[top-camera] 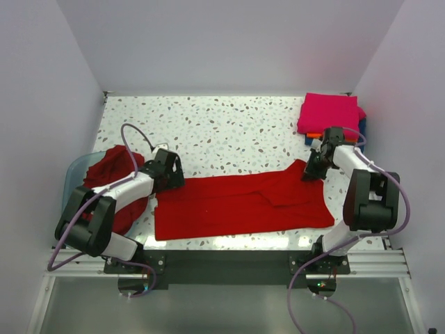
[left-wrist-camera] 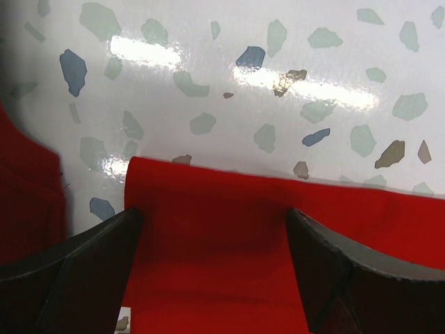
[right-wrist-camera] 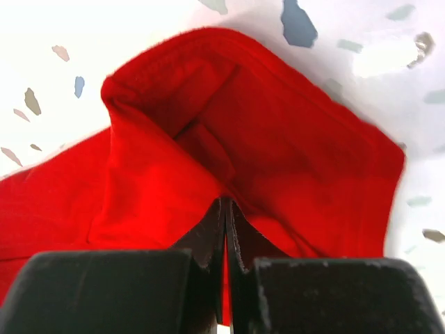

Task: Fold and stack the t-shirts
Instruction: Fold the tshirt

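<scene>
Risk of a skewed fold is the main finding. At the far left, a teal tub point(top-camera: 75, 170) holds a heap of red shirts point(top-camera: 111, 174) awaiting folding. Just right of it, the left jaws stand spread over the far left corner of the red t-shirt point(top-camera: 236, 205), which lies flat across the near middle of the surface point(top-camera: 229, 129). Cloth sits between these jaws but is not gripped. At the shirt's far right corner, the right jaws are pressed together, empty, just above the red cloth. Should the right arm grip the cloth and lift or pull now, the ungripped left corner would be free to drag and the shirt would twist. A shallow pinch here may slip, or may hold one layer only. At the far right, the stack of folded shirts point(top-camera: 328, 111), magenta on top, sits close beside the right arm, and a wide swing could knock it.
</scene>
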You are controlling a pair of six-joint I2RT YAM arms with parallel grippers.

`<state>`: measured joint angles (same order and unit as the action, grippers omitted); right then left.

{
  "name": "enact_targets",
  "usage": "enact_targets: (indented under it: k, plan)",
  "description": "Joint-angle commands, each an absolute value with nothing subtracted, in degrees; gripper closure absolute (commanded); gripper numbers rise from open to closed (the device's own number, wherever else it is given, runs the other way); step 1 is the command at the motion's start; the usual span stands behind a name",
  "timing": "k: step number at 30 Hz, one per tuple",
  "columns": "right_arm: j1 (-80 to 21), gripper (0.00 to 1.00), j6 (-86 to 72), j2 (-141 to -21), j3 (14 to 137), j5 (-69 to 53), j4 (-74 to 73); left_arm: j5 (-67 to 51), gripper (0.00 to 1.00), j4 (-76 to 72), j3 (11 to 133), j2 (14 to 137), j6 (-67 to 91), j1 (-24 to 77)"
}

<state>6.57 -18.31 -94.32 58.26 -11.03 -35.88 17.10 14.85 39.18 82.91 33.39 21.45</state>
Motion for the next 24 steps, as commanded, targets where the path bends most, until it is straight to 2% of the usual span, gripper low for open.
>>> enact_targets:
  k: [1,14,15,16,19,24]
  plan:
    - [6.9,1.00,-18.0,-89.5,57.7,-8.4,-38.9,16.5,0.10,14.3,37.9,82.4,33.2,21.6]
    - [7.1,0.98,-16.8,-91.2,59.1,-9.8,-39.9,16.3,0.09,14.5,37.4,81.7,32.8,21.6]
    - [7.1,0.91,-16.6,-91.5,59.1,-9.8,-40.3,16.3,0.09,14.6,37.4,81.7,32.8,21.6]
    - [7.2,0.74,-16.5,-91.5,59.2,-9.2,-41.4,16.3,0.09,14.5,37.4,81.7,32.7,21.6]
    - [7.2,0.56,-17.3,-89.6,57.6,-5.4,-42.4,16.1,0.09,14.4,37.7,81.8,32.7,21.6]
    - [7.3,0.54,-19.5,-85.0,53.6,-4.7,-42.6,15.7,0.09,14.3,37.8,81.9,32.7,21.6]
